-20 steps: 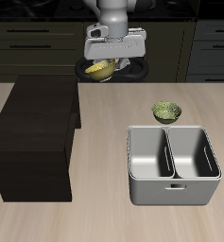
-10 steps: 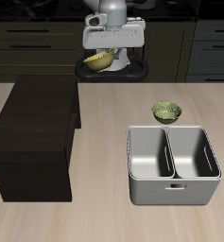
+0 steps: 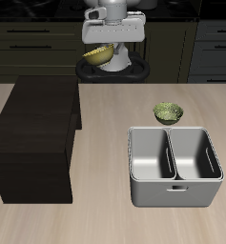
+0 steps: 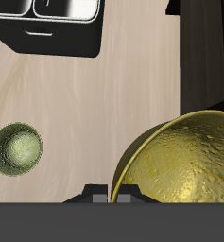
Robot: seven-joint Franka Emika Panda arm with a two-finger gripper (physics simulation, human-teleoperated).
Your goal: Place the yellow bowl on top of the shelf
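The gripper (image 3: 107,55) grips the yellow bowl (image 3: 99,55) high in the air, far back over the table.

The bowl hangs tilted under the gripper, and the fingers are clamped on its rim; in the wrist view the yellow bowl (image 4: 184,161) fills much of the picture, with its bumpy gold inside turned toward the camera; the shelf (image 3: 36,133) is a big dark box that stands on the table (image 3: 105,219), nearer the front edge than the bowl, and its flat top is bare; the bowl is not on the shelf yet; a greener bowl (image 3: 168,112) sits on the table, just behind the grey bin (image 3: 174,167); the grey bin has two parts side by side; in the wrist view the greener bowl (image 4: 16,149) lies on the wood, well apart from the yellow one.
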